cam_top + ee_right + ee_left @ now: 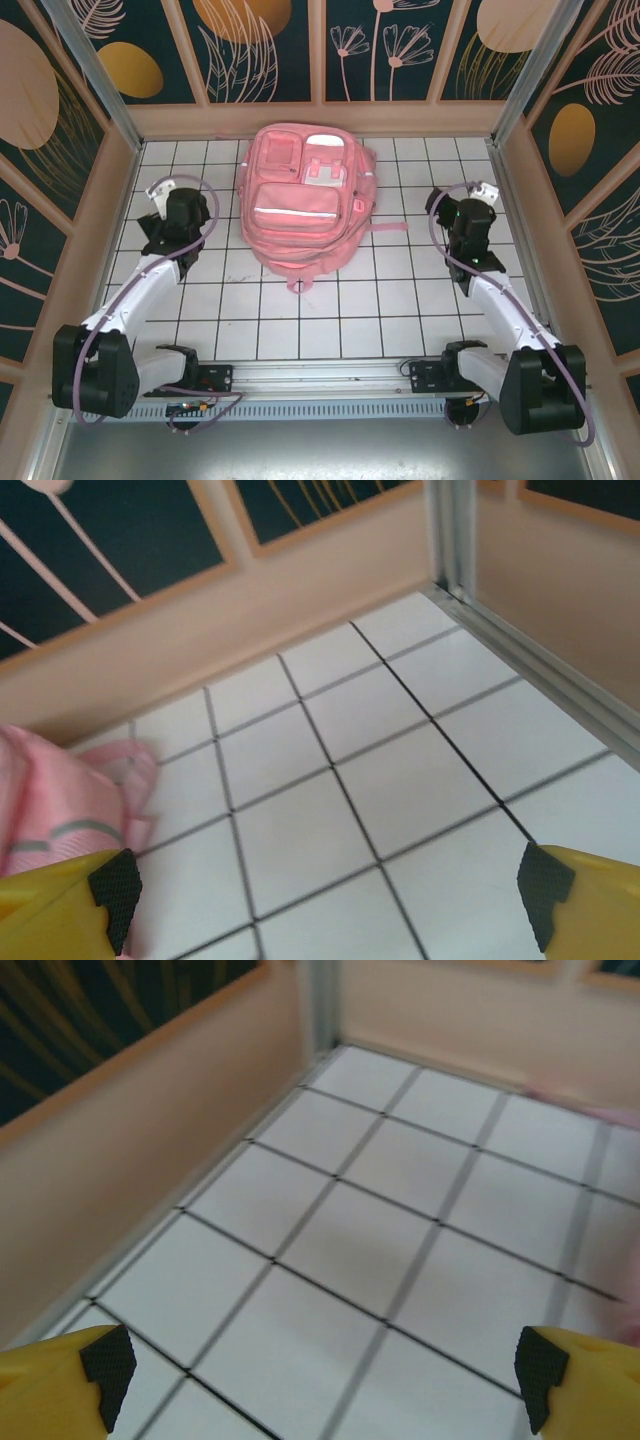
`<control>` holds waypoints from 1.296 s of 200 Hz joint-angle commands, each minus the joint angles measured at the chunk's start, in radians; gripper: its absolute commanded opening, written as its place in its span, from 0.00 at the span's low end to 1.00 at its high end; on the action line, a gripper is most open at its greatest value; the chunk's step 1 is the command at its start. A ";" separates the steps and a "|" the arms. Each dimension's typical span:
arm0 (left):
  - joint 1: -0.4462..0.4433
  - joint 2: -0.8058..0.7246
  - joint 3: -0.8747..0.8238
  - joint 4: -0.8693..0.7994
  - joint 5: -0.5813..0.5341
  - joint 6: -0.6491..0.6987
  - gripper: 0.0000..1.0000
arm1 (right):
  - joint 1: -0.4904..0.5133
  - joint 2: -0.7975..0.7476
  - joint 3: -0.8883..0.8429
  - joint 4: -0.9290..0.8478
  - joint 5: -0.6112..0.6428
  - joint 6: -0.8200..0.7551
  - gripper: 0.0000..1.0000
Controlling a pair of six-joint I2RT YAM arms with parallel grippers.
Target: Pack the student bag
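Top external view: student bag (305,205) lies midway between the arms, long axis pointing away from their bases; left jaws and right jaws both spread wide, empty.

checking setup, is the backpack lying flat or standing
Lying flat: the pink backpack shows its front pockets facing up.

Rt wrist view: student bag (60,810) cut off at left.
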 commanded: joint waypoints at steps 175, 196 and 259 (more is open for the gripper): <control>0.118 0.317 -0.486 1.288 0.455 0.289 0.99 | -0.091 0.491 -0.346 1.065 -0.149 -0.243 0.99; 0.118 0.313 -0.487 1.278 0.456 0.291 0.99 | -0.095 0.477 -0.333 1.023 -0.161 -0.235 0.99; 0.118 0.313 -0.488 1.284 0.456 0.291 0.99 | -0.095 0.481 -0.335 1.031 -0.160 -0.237 0.99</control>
